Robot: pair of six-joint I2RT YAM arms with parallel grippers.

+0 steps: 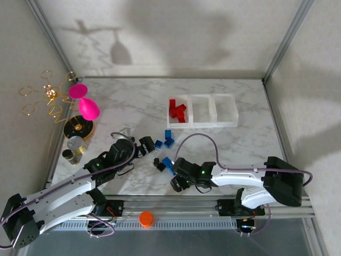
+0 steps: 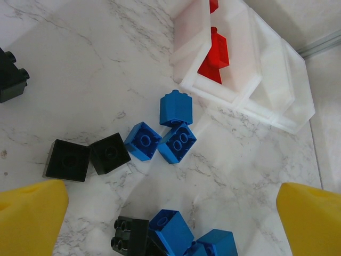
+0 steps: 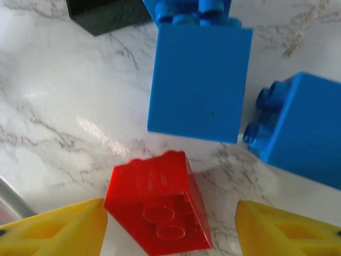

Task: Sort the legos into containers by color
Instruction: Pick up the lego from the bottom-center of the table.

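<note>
A red lego (image 3: pixel 157 205) lies on the marble between the yellow fingers of my open right gripper (image 3: pixel 170 230). The left finger (image 3: pixel 58 229) touches its corner; the right one stands apart. Just beyond lie three blue legos (image 3: pixel 200 80), (image 3: pixel 303 128) and a black one (image 3: pixel 106 13). My left gripper (image 2: pixel 170 216) hangs open above a blue and black cluster (image 2: pixel 170 232). Three more blue legos (image 2: pixel 176 141) and three black ones (image 2: pixel 88 157) lie ahead of it. The containers (image 1: pixel 203 110) stand at the back, with red legos (image 1: pixel 177 110) in the left bin.
A pink goblet (image 1: pixel 88 106) and gold wire stand are at the far left, beside a small jar (image 1: pixel 75 144). An orange cap (image 1: pixel 146 218) rests on the front rail. Metal frame posts border the table.
</note>
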